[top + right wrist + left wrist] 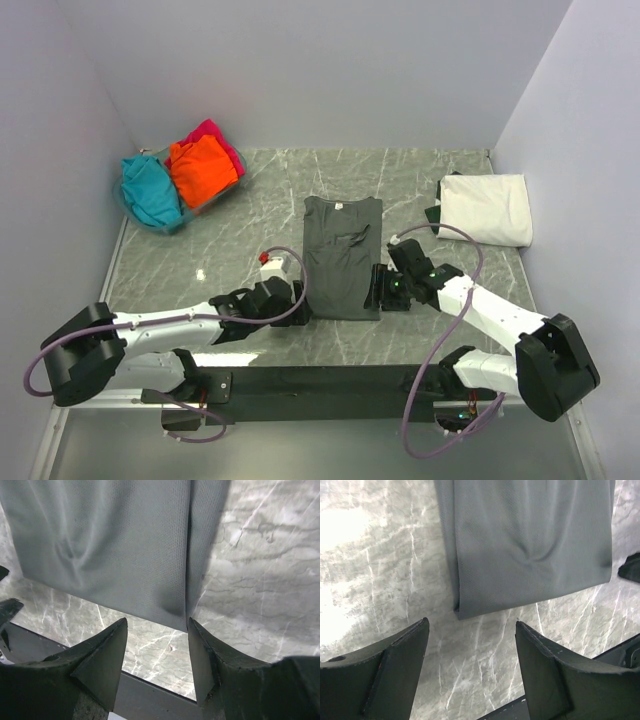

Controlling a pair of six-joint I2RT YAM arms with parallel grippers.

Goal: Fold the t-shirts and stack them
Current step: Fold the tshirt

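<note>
A dark grey t-shirt point(342, 258) with a small white neck label lies flat in a long narrow strip at the table's middle, neck at the far end. Its near hem shows in the left wrist view point(530, 550) and the right wrist view point(115, 550). My left gripper point(300, 297) is open and empty just off the shirt's near left corner. My right gripper point(378, 290) is open and empty at its near right corner. A folded white t-shirt point(487, 208) lies at the far right. Orange point(200, 170), magenta point(220, 140) and teal point(150, 190) shirts lie heaped at the far left.
The heaped shirts sit in a clear bin point(226, 191) near the left wall. A black rail point(330, 380) runs along the table's near edge between the arm bases. Walls close in the left, back and right sides. A dark patch point(432, 213) shows beside the white shirt.
</note>
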